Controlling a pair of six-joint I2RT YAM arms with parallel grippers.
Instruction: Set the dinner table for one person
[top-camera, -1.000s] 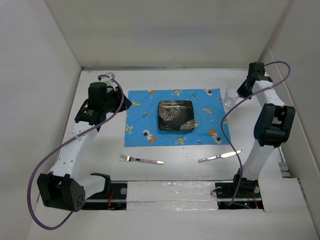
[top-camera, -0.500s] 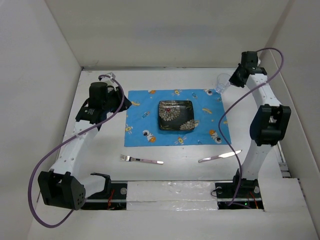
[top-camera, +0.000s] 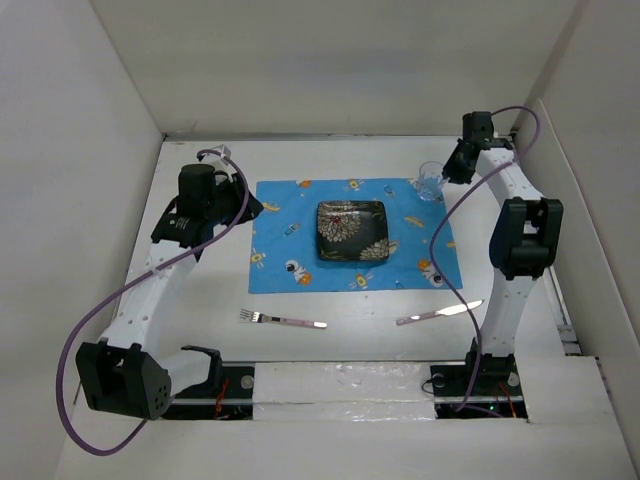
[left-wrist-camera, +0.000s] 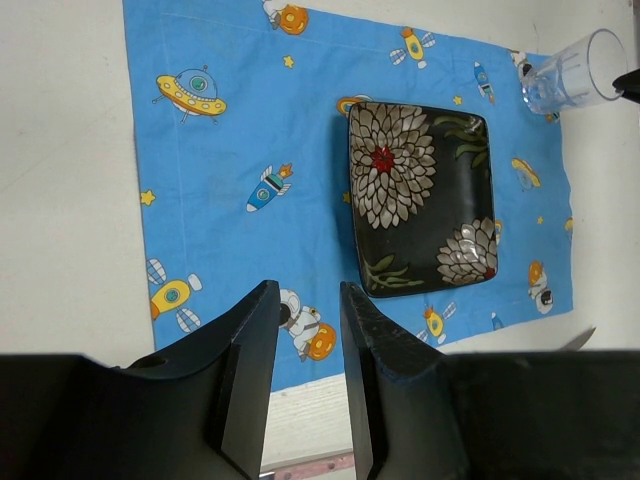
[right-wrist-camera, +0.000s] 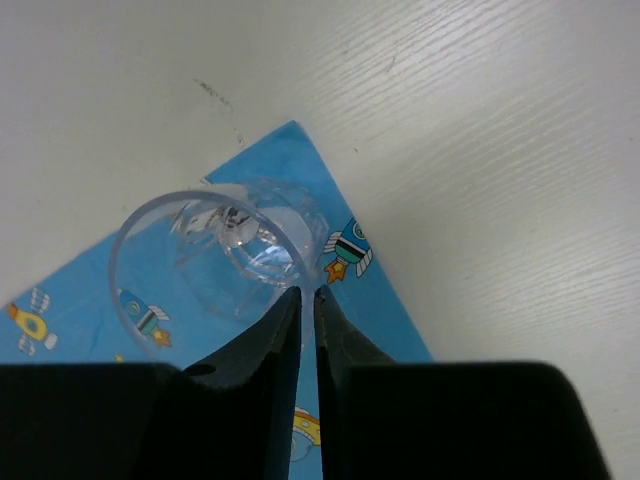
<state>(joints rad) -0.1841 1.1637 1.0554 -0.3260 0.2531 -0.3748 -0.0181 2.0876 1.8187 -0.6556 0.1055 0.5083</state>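
My right fingers (right-wrist-camera: 301, 292): narrow, pinching the wall of the clear glass (right-wrist-camera: 215, 255) over the far right corner of the placemat (right-wrist-camera: 80, 290).
My left fingers (left-wrist-camera: 305, 290): parted, empty.
Worktop (top-camera: 360, 340): under everything.
Risk: I judge my one-wall pinch could tip the glass on release.

The white counter (top-camera: 350, 160) carries a blue printed placemat (top-camera: 290, 215) with a black square floral plate (top-camera: 353, 232) at its centre. A clear glass (top-camera: 431, 184) stands on the placemat's far right corner. The right end effector (top-camera: 449, 172) meets the glass at its rim. A fork (top-camera: 283, 320) and a knife (top-camera: 439, 314) lie on the counter near the placemat's near edge, well apart. The left end effector (top-camera: 252, 207) hovers at the placemat's left edge.
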